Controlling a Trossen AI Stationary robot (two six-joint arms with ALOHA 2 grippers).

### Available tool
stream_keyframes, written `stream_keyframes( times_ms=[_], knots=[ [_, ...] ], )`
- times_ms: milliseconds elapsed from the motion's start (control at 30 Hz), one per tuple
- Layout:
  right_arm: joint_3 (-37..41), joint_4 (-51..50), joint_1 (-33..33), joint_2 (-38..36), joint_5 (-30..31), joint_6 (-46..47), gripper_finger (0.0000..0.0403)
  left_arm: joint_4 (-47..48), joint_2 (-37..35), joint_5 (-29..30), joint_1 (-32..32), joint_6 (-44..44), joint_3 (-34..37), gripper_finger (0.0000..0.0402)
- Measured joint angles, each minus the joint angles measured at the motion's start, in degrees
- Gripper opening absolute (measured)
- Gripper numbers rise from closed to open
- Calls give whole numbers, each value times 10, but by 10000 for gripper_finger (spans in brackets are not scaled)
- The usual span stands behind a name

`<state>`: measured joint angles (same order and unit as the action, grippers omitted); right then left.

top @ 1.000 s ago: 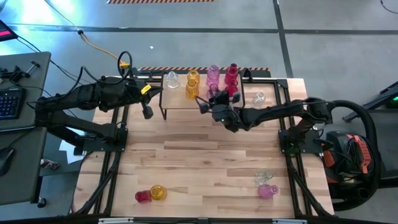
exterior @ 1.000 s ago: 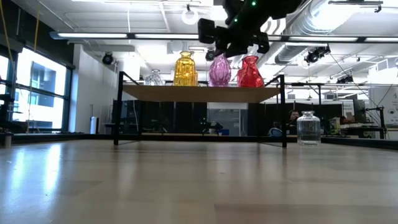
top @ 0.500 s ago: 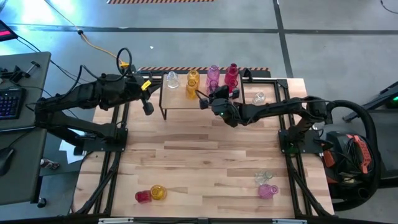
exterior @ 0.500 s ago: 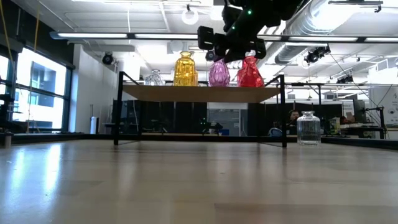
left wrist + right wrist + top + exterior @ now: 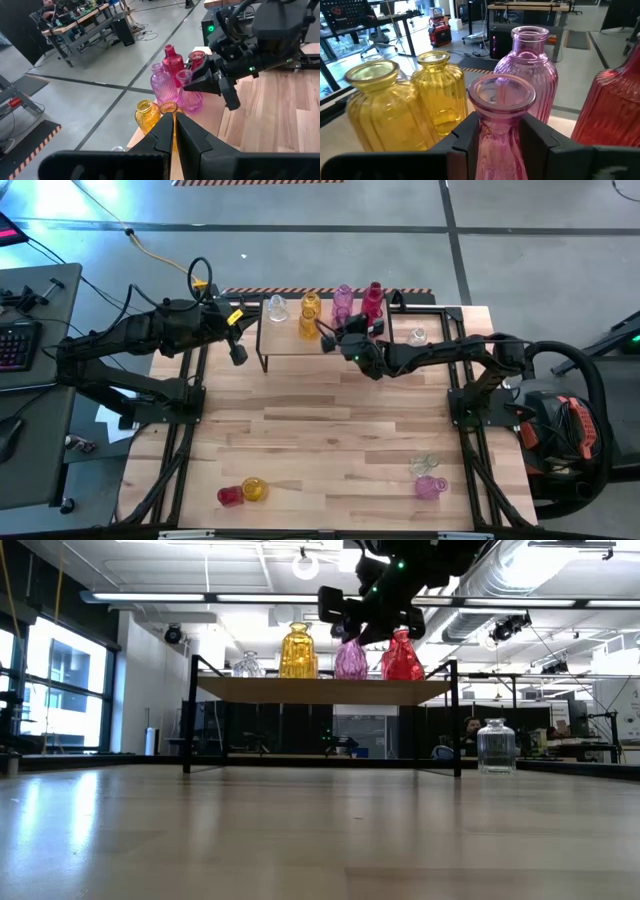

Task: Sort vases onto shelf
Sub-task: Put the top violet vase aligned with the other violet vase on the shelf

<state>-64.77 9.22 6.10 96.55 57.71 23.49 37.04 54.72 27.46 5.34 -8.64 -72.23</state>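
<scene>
My right gripper (image 5: 345, 340) is over the shelf (image 5: 290, 348), opening around a pink vase (image 5: 499, 131). In the low view this pink vase (image 5: 351, 660) stands upright between a yellow vase (image 5: 298, 652) and a red vase (image 5: 403, 657). A clear vase (image 5: 276, 308), two yellow vases (image 5: 395, 107), a taller pink vase (image 5: 529, 62) and red ones (image 5: 372, 298) stand on the shelf top. My left gripper (image 5: 238, 352) hovers shut off the shelf's left end. My right gripper is opening around the pink vase's narrow neck (image 5: 500, 117) just under the rim (image 5: 501, 92), one finger (image 5: 466, 136) on each side. The fingers come in about level from the table's near right. The vase is upright, its base at shelf-top height; whether it rests there I cannot tell.
One clear vase (image 5: 417, 337) stands on the table right of the shelf. By the near edge lie a red vase (image 5: 229, 496) and a yellow one (image 5: 254, 489) at the left, a clear one (image 5: 423, 465) and a pink one (image 5: 430, 486) at the right. Bare wood lies between.
My right gripper has hardly moved over the shelf, with the pink vase still between the yellow and red vases. It has opened a little on the neck.
</scene>
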Motion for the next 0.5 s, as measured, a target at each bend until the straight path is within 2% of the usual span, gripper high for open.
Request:
stream_keyframes(
  times_ms=[500],
  knots=[
    [0,-2,0,0,-9,-44,107,0,0,1,0,0,0,12]
  ],
)
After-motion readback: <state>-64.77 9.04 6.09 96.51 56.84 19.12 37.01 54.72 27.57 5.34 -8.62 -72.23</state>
